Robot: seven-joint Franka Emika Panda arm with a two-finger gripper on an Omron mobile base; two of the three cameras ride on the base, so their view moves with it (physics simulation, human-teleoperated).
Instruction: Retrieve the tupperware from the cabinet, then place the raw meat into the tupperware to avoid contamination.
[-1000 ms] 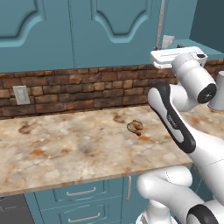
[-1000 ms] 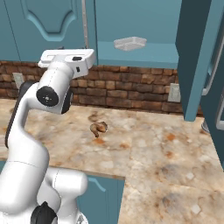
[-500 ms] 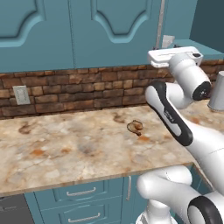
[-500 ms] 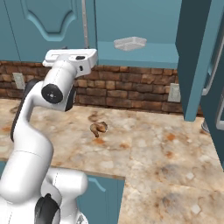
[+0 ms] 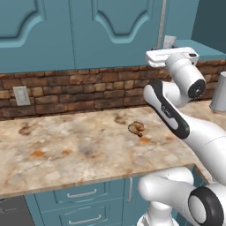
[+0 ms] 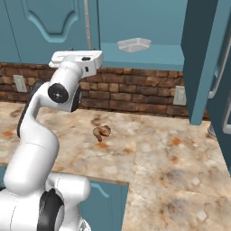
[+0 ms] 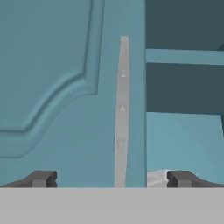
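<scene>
The gripper (image 7: pixel 111 178) is raised in front of the cabinet (image 6: pixel 135 27), its 2 fingertips (image 7: pixel 41 178) spread as wide as they go with nothing between them. In the hand view they straddle the long silver bar handle (image 7: pixel 122 109) of a shut arched-panel door (image 7: pixel 57 87), and to the right of that door's edge the cabinet stands open, showing a dark interior with a teal shelf (image 7: pixel 183 56) across it.

In the right base view the tupperware (image 6: pixel 134 44) sits on the bottom shelf of the open cabinet, set back from the shelf's front edge and about midway along it. The open door (image 6: pixel 205 54) hangs at the right side of the opening.

The raw meat (image 5: pixel 136 127) lies on the marble counter (image 5: pixel 66 150), toward the back edge near the brick backsplash (image 5: pixel 79 90), well apart from the tupperware above. A wall outlet (image 5: pixel 20 95) is set in the brick at the left. A grey metal cylinder (image 5: pixel 219 92) stands at the counter's far right end in the left base view. Teal drawers (image 5: pixel 79 201) run below the counter's front edge.
</scene>
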